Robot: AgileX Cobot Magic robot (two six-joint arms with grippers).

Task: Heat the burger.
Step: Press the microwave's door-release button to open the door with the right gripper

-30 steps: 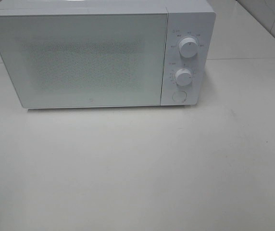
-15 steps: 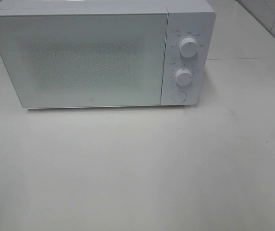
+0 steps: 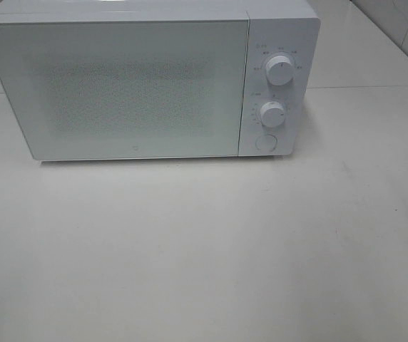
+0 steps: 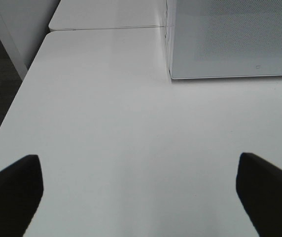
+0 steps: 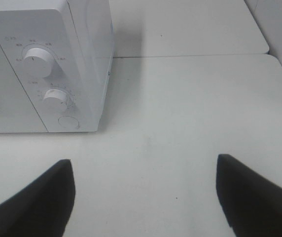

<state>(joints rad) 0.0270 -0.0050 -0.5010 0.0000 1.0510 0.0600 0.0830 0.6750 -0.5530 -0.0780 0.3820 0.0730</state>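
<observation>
From high up, a white microwave (image 3: 147,82) is sitting at the 12 o'clock end of the white table (image 3: 204,249). Its door (image 3: 118,89) is looking shut. At the door's 3 o'clock side, a top knob (image 3: 280,71) is sitting above a lower knob (image 3: 272,114). A round button (image 3: 264,142) is sitting at 6 o'clock from them. The burger is not showing here, and no arm is showing either.

The left wrist view is showing the left claw (image 4: 137,159) hanging over bare table. Its jaws are standing wide apart and holding nothing. The door corner is lying ahead of it. No burger is showing here.

The right wrist view is showing the right claw (image 5: 143,160) spread wide too, with nothing in it. The knobs and button are waiting ahead of it. The burger is missing here too, and the door is hiding whatever is inside.

I am guessing the door needs opening first. The right claw is looking best placed. It should be pressing the button straight and softly, so the microwave is not sliding. The left claw should be keeping out of the door's way.
</observation>
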